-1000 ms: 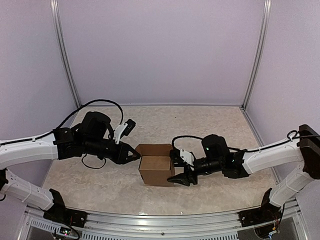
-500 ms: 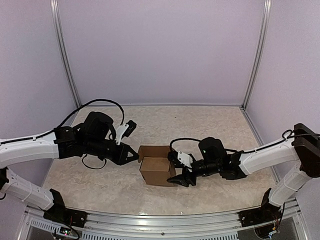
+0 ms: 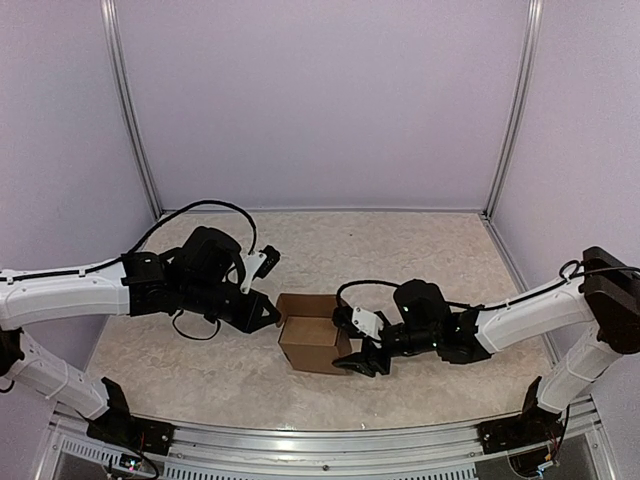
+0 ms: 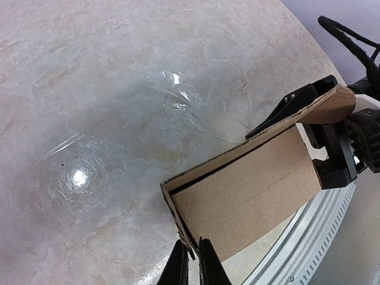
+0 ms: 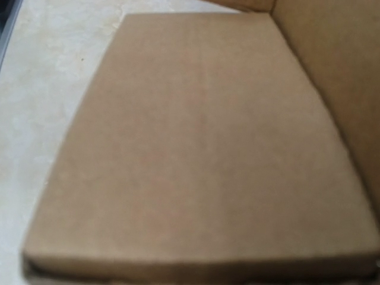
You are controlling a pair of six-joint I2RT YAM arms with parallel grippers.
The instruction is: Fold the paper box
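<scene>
The paper box (image 3: 312,340) is a small brown cardboard cube with a panel folded over its top and other flaps standing up, standing on the table in the middle. My left gripper (image 3: 272,312) is at the box's left rear corner. In the left wrist view its fingers (image 4: 178,268) are shut on the edge of the box's wall (image 4: 178,228). My right gripper (image 3: 352,342) is pressed against the box's right side with its jaws spread, one finger behind a rounded flap (image 4: 329,104). The right wrist view shows only blurred cardboard (image 5: 196,148) and no fingers.
The marbled table top (image 3: 420,250) lies between lilac walls with metal posts (image 3: 130,110) at the back corners. A metal rail (image 3: 320,440) runs along the near edge, close to the box's front.
My right gripper has moved down a little at the box's right side. My left arm has shifted slightly right, still at the box's corner. The box has moved a little toward the near edge.
</scene>
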